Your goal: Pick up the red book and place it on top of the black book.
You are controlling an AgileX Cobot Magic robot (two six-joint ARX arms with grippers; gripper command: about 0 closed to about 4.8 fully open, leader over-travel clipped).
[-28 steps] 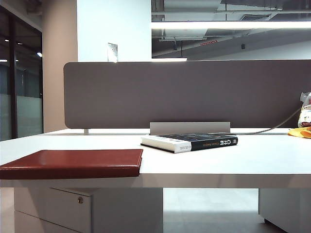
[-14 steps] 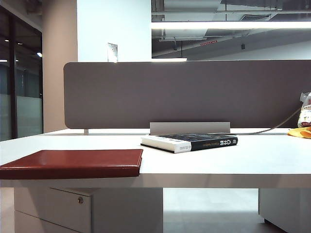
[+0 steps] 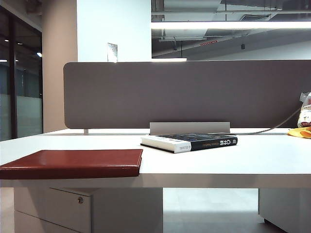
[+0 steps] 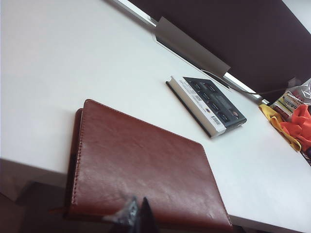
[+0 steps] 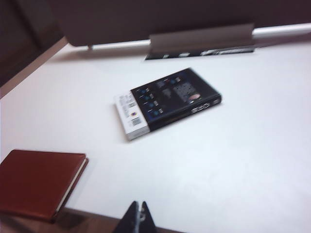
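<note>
Nothing on the table (image 3: 233,162) has moved since a second ago; both books lie just where they were. No part of the job is done yet. The red book (image 3: 73,163) lies flat at the table's near left edge. The black book (image 3: 189,142) lies farther back, well apart from it, with nothing on top. The left gripper (image 4: 137,217) hangs back from the red book's near edge, tips pressed together and holding nothing. The right gripper (image 5: 138,218) is clenched too, near the table's front edge, with the red book off to one side.
</note>
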